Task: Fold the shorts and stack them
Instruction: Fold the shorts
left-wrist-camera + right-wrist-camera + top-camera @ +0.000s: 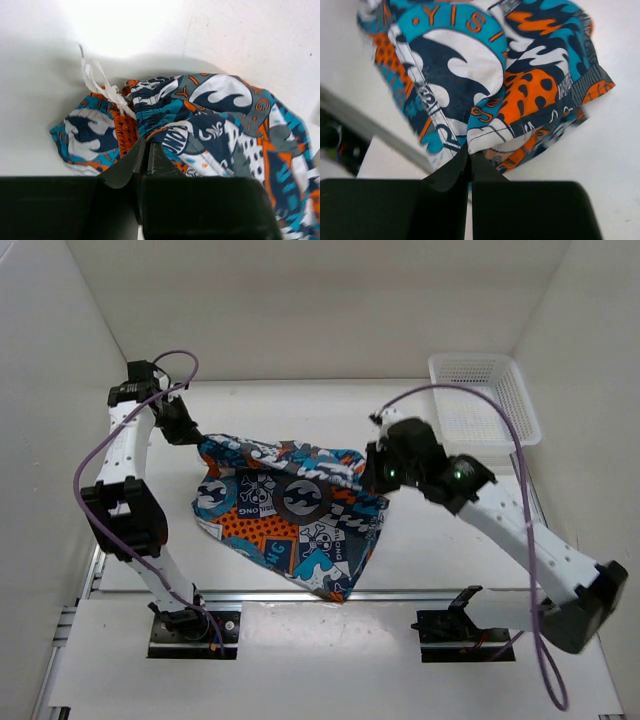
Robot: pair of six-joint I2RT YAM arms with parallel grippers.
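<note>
Shorts (290, 515) stretch across the middle of the table (440, 545) between both arms, with the left gripper (145, 156) pinched onto the waistband by the drawstring (102, 82) and the right gripper (469, 159) clamped on a hem edge — white basket (485, 400) well apart.

The left arm (128, 450) and right arm (515, 525): white links, black joints, a purple cable (520, 460) along each (two green lights (392, 472) at the right arm's ten-o'clock end).

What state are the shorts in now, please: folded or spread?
Spread, not folded: the shorts stretch between the left gripper and right gripper, both pinching fabric.
</note>
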